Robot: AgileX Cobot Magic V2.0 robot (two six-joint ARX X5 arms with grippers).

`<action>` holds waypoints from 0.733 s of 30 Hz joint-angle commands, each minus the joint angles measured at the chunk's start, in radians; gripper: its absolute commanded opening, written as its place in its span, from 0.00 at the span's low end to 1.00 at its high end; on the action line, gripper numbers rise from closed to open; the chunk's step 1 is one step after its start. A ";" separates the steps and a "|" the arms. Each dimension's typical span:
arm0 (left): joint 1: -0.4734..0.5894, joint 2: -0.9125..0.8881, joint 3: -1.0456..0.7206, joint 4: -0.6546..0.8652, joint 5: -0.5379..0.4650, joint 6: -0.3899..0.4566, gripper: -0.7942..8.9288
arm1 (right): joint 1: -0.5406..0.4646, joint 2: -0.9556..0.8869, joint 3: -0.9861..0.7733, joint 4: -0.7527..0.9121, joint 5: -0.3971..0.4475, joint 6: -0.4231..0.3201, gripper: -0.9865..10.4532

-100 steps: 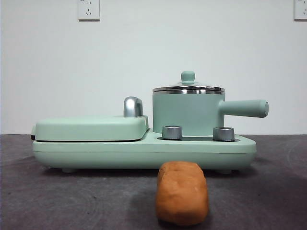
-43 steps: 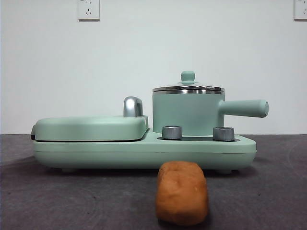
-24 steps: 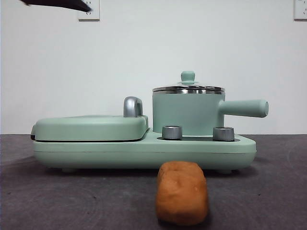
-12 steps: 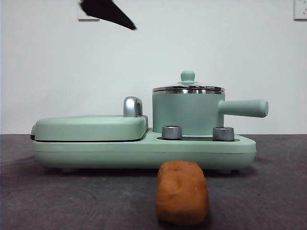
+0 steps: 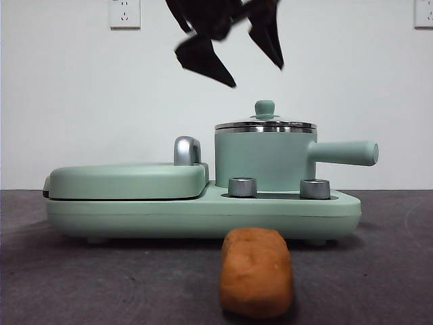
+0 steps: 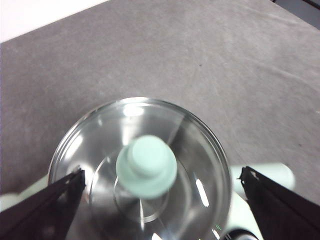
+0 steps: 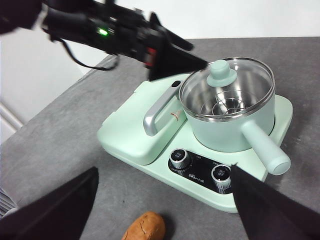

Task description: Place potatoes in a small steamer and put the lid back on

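Nearest to us on the dark grey desk [image 5: 81,284] lies the oblong orange-brown potato [image 5: 256,272], end-on in the front view, just in front of the long mint-green cooker base [image 5: 203,213] and apart from it; the right wrist view shows the potato [image 7: 145,227] on the desk before the cooker's two steel dials [image 7: 200,167]. Our right end effector [image 7: 165,210] hangs high over the near desk, jaws spread wide and holding nothing. On the cooker base, to the left in the front view, sits the flat mint-green hinged grill cover [image 5: 128,181] with its chrome handle [image 5: 187,150]. To the right, behind the two dials [image 5: 243,187], stands the small mint-green cylindrical steamer pot [image 5: 265,158] with a steel rim, its stubby straight handle [image 5: 345,153] pointing right. The round glass lid with a shiny steel rim [image 5: 265,126] lies closed on the pot, its small mint-green knob [image 5: 264,107] upright in the middle. Above it our left end effector [image 5: 233,51] hovers, clear of the knob, its two black jaws wide open and empty; from the left wrist view the knob [image 6: 146,165] sits between the open jaws, with the lid [image 6: 200,150] spread beneath. Behind everything we see a white wall [image 5: 67,101] with a power socket [image 5: 125,12].
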 commanded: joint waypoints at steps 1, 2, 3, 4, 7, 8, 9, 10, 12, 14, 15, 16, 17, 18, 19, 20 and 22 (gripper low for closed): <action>-0.012 0.050 0.031 0.080 -0.010 0.023 0.60 | 0.002 0.004 0.017 0.006 0.000 -0.010 0.45; -0.013 0.060 0.031 0.095 -0.010 0.023 0.60 | 0.002 0.004 0.017 0.006 0.000 -0.010 0.45; -0.013 0.069 0.031 0.110 -0.009 0.023 0.59 | 0.002 0.004 0.017 0.006 0.000 -0.010 0.45; -0.013 0.077 0.031 0.121 -0.012 0.024 0.59 | 0.002 0.004 0.017 0.006 0.000 -0.010 0.45; -0.013 0.102 0.031 0.140 -0.021 0.023 0.59 | 0.002 0.004 0.017 0.006 0.000 -0.010 0.45; -0.013 0.109 0.031 0.140 -0.022 0.023 0.59 | 0.002 0.004 0.017 0.006 0.000 -0.010 0.45; -0.013 0.117 0.031 0.140 -0.028 0.023 0.59 | 0.002 0.004 0.017 0.006 0.000 -0.010 0.45; -0.013 0.124 0.031 0.136 -0.032 0.023 0.59 | 0.001 0.004 0.017 0.006 0.000 -0.010 0.45; -0.013 0.136 0.031 0.130 -0.032 0.024 0.59 | 0.002 0.004 0.017 0.006 0.000 -0.010 0.45; -0.013 0.146 0.031 0.127 -0.032 0.024 0.59 | 0.001 0.004 0.017 0.006 0.000 -0.010 0.45; -0.013 0.146 0.031 0.125 -0.032 0.030 0.59 | 0.001 0.004 0.017 0.006 0.000 -0.010 0.45; -0.014 0.147 0.031 0.124 -0.032 0.048 0.59 | 0.001 0.004 0.017 0.006 0.000 -0.010 0.45; -0.018 0.148 0.031 0.125 -0.032 0.071 0.58 | 0.001 0.004 0.017 0.006 0.000 -0.010 0.45; -0.021 0.148 0.031 0.125 -0.032 0.097 0.57 | 0.001 0.004 0.017 0.006 0.000 -0.010 0.45; -0.025 0.148 0.031 0.126 -0.032 0.123 0.53 | 0.001 0.004 0.017 0.006 0.000 -0.010 0.45; -0.027 0.148 0.031 0.125 -0.032 0.142 0.49 | 0.001 0.004 0.017 0.006 0.000 -0.010 0.45; -0.029 0.148 0.031 0.125 -0.032 0.158 0.45 | 0.001 0.004 0.017 0.006 0.000 -0.010 0.45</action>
